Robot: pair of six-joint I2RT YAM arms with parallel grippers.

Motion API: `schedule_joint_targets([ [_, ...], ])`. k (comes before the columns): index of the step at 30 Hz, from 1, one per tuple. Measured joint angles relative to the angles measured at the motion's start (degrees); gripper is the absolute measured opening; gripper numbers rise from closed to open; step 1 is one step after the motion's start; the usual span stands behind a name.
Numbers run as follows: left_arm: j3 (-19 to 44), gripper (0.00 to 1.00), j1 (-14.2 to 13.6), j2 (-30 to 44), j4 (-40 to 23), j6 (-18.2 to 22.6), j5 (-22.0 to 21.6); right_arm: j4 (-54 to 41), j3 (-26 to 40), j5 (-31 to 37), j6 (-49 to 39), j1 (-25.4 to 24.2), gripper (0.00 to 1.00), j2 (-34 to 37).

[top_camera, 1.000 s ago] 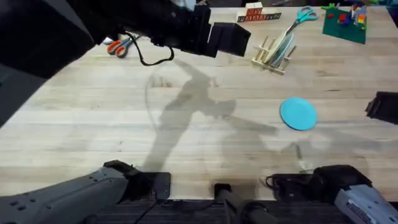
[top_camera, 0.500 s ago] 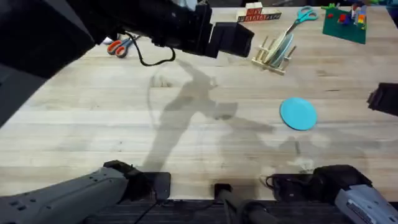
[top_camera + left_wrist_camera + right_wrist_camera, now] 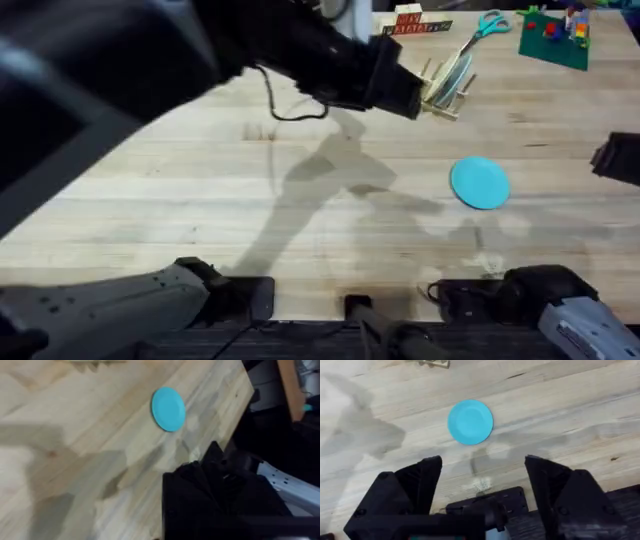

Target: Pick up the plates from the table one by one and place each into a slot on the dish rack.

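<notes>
A: Item one, dish rack (image 3: pixel 442 85), far side of the desk (image 3: pixel 150 190). Contents?

B: Two plates, one cream and one blue, standing on edge in slots. The left arm's dark bulk sits just beside the rack; its claw is nearly shut.

A: Item two?

B: Teal plate (image 3: pixel 480 182), flat on the desk, nearer the arm bases than the rack and well apart from it. Untouched.

A: Right claw (image 3: pixel 482 482)?

B: Released, fingers (image 3: pixel 417 482) spread wide, nothing between them, hanging above the desk short of the teal plate.

A: Step in hand?

B: By my reading, two plates racked, third awaiting pickup. Next move calls for getting under a thin flat rim, then tilting it upright for a free slot.

A: View differences?

B: Overhead shows the rack and its two plates; the right wrist view shows the spread fingers, which overhead does not.
</notes>
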Motion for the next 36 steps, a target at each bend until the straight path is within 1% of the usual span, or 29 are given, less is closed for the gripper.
schedule_joint_targets([
  [7, 0.0, 0.044, -1.9, 5.7, 4.8, -3.8, 3.6, 0.0, 0.0, 0.0, 0.0, 0.0, 0.996, 0.0],
  [10, 0.0, 0.043, -2.8, 8.2, 9.1, -5.2, 5.8, 0.0, 0.0, 0.0, 0.0, 0.0, 0.996, 0.0],
  [12, 0.0, 0.043, -3.5, 10.1, 11.8, -7.1, 6.9, 0.0, 0.0, 0.0, 0.0, 0.0, 0.996, 0.0],
  [15, 0.0, 0.043, -4.4, 13.0, 14.1, -10.0, 7.8, 0.0, 0.0, 0.0, 0.0, 0.0, 0.996, 0.0],
  [20, 0.0, 0.043, -6.4, 17.8, 19.2, -14.8, 7.9, 0.0, 0.0, 0.6, 0.0, 0.0, 0.996, 0.0],
  [24, 0.0, 0.043, -8.4, 20.2, 23.7, -18.0, 7.8, 0.0, 0.0, 1.9, 0.0, 0.0, 0.996, 0.0],
  [29, 0.0, 0.042, -10.6, 23.8, 27.4, -20.7, 7.8, 0.0, 0.0, 2.5, 0.0, 0.0, 0.996, 0.0],
  [36, 0.0, 0.043, -12.3, 29.0, 33.8, -24.4, 7.8, 0.0, 0.0, 2.6, 0.0, 0.0, 0.996, 0.0],
])
